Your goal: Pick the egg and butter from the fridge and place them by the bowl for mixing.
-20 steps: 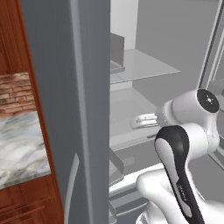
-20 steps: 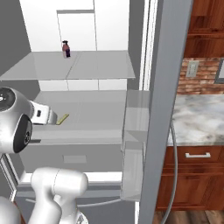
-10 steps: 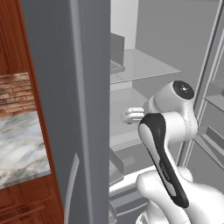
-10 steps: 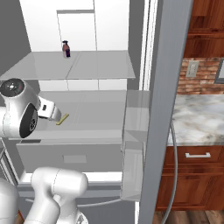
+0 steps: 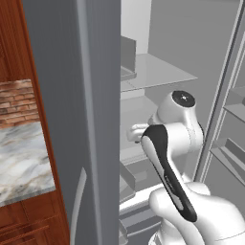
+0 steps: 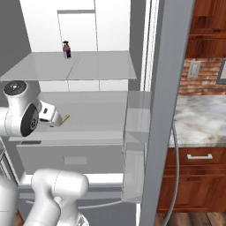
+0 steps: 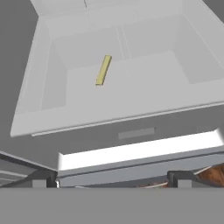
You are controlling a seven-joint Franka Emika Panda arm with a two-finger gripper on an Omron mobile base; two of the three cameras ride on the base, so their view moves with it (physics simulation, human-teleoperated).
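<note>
The fridge (image 6: pixel 110 101) stands open, its grey doors swung out to either side of the white-grey interior, and the arm reaches in at the level of the middle shelf. The butter (image 7: pixel 103 70), a thin pale yellow-green stick, lies flat on that shelf; in the hand view it sits left of centre, well ahead of the gripper (image 7: pixel 113 179) and apart from it. In the right base view one end of the butter (image 6: pixel 65 118) shows just beyond the white hand, close to it. The fingertips (image 7: pixel 43 178) stand wide apart at the bottom of the hand view with nothing between them, so the jaws are spread and empty. Below the shelf runs the front of the bottom drawer (image 6: pixel 70 158). On the upper glass shelf (image 6: pixel 70 66), towards the back, a small dark bottle (image 6: pixel 66 49) stands upright. To the right of the fridge is a marble counter (image 6: pixel 198 121) over wooden cabinets (image 6: pixel 194 176)
</note>
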